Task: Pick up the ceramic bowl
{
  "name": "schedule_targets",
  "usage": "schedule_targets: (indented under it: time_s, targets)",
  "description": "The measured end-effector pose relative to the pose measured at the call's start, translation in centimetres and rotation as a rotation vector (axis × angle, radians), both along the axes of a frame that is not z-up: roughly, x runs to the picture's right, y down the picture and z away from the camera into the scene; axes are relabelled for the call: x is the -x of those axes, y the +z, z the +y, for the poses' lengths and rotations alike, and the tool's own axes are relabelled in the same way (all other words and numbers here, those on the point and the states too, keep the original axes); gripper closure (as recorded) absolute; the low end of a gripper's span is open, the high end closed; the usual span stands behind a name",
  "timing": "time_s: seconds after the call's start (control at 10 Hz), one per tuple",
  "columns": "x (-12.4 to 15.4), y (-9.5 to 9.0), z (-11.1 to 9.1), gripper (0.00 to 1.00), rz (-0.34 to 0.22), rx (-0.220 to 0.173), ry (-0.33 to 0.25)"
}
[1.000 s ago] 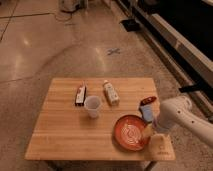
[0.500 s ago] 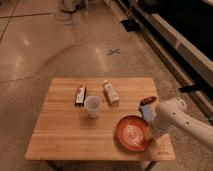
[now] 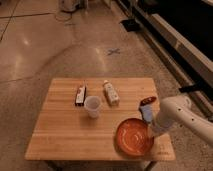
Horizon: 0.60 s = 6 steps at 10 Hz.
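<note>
The ceramic bowl is wide, shallow and orange-red with a pale swirl inside. It sits at the front right of the wooden table, close to the front edge. My gripper comes down from the white arm on the right. It is at the bowl's right rim, and the gripper hides the contact point.
A translucent white cup stands mid-table. A dark snack bar and a pale packet lie behind it. A red-topped item stands just behind the gripper. A blue tape cross marks the floor beyond.
The arm has moved only slightly. The bowl has shifted slightly right and toward the front edge with it.
</note>
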State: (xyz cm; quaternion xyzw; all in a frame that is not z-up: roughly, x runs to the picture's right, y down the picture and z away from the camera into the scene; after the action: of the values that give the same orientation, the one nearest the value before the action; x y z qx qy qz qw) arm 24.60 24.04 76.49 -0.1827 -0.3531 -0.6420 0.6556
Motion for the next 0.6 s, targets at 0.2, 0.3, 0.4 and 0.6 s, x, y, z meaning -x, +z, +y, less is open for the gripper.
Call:
schedule_targets:
  time_s: [0.2, 0.3, 0.4, 0.6]
  targets:
    - [-0.2, -0.7, -0.5, 1.0, -0.023, 0.016, 0.018]
    - [-0.1, -1.1, -0.8, 1.0, -0.039, 0.022, 0.022]
    - [0.0, -1.7, -1.5, 1.0, -0.065, 0.026, 0.024]
    - [0.2, -2.8, -2.7, 1.0, -0.104, 0.023, 0.026]
